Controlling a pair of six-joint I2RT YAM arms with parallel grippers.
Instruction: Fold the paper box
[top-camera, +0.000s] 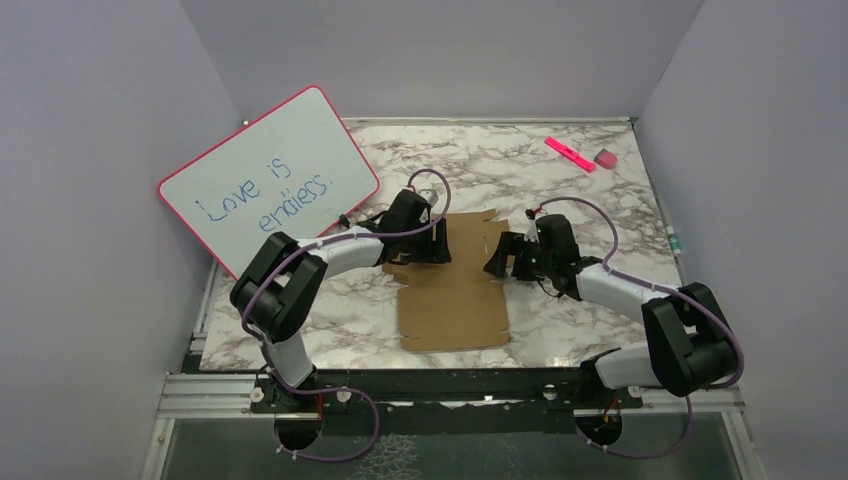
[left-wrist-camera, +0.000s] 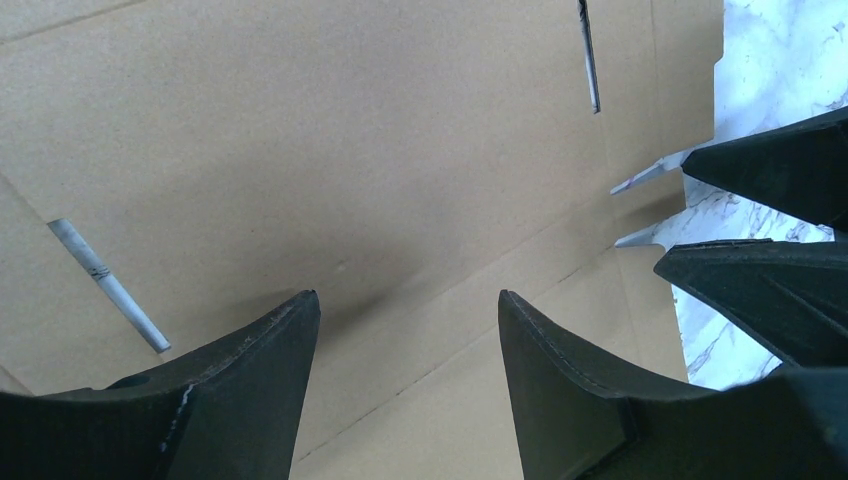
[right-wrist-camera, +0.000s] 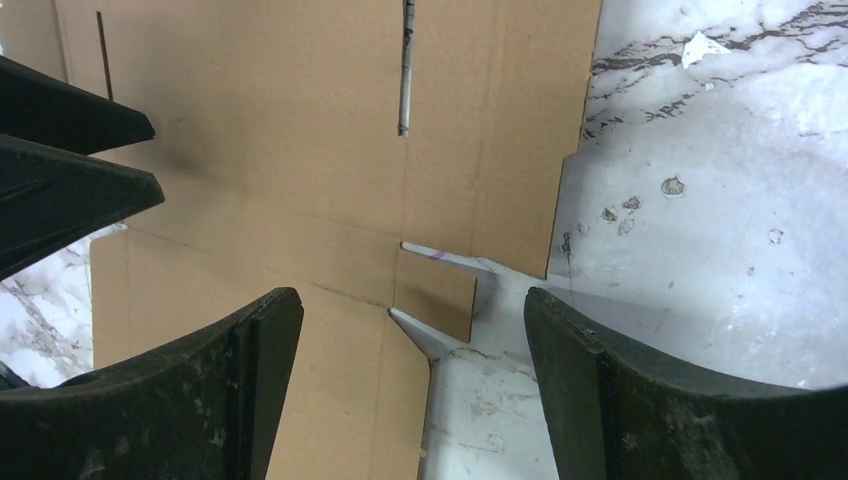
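The paper box (top-camera: 455, 290) is a brown die-cut cardboard sheet lying flat and unfolded on the marble table. My left gripper (top-camera: 440, 240) hangs over its far left part, open and empty; in the left wrist view (left-wrist-camera: 405, 300) only bare cardboard (left-wrist-camera: 350, 150) with creases and slots shows between the fingers. My right gripper (top-camera: 497, 258) is over the sheet's far right edge, open and empty; in the right wrist view (right-wrist-camera: 410, 300) it straddles the edge, with a small side tab (right-wrist-camera: 435, 295) between the fingers. The grippers face each other across the sheet.
A pink-framed whiteboard (top-camera: 270, 180) leans at the back left, close to the left arm. A pink marker (top-camera: 569, 154) and an eraser (top-camera: 605, 158) lie at the back right. The table (top-camera: 560, 200) is walled on three sides.
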